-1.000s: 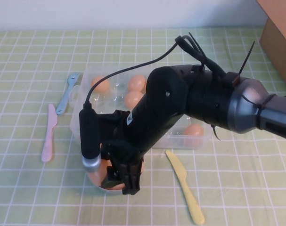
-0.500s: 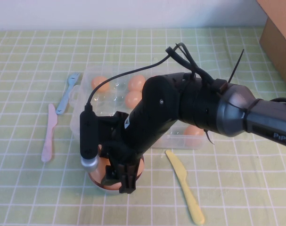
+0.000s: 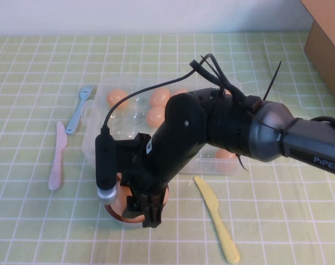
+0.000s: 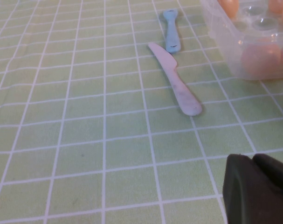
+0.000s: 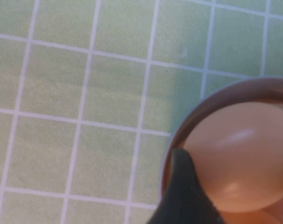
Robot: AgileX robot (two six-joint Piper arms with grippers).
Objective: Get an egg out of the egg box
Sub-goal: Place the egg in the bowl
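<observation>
Placing step judged in hand. Right gripper point(image 3: 142, 212) low at lower centre-left, jaws spread wide around the egg point(image 5: 237, 156) seated in a small bowl point(image 3: 115, 214); grip uncertain. Left gripper point(image 4: 258, 191) parked, state untellable. Egg box point(image 3: 95, 138) behind, mid-frame. Next: lift clear without nudging.

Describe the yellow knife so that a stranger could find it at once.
Start at the clear egg box mid-table. Just in front of its right end, right of the right gripper over the bowl, lies the yellow knife. The only other knife is pink, left of the box.
</observation>
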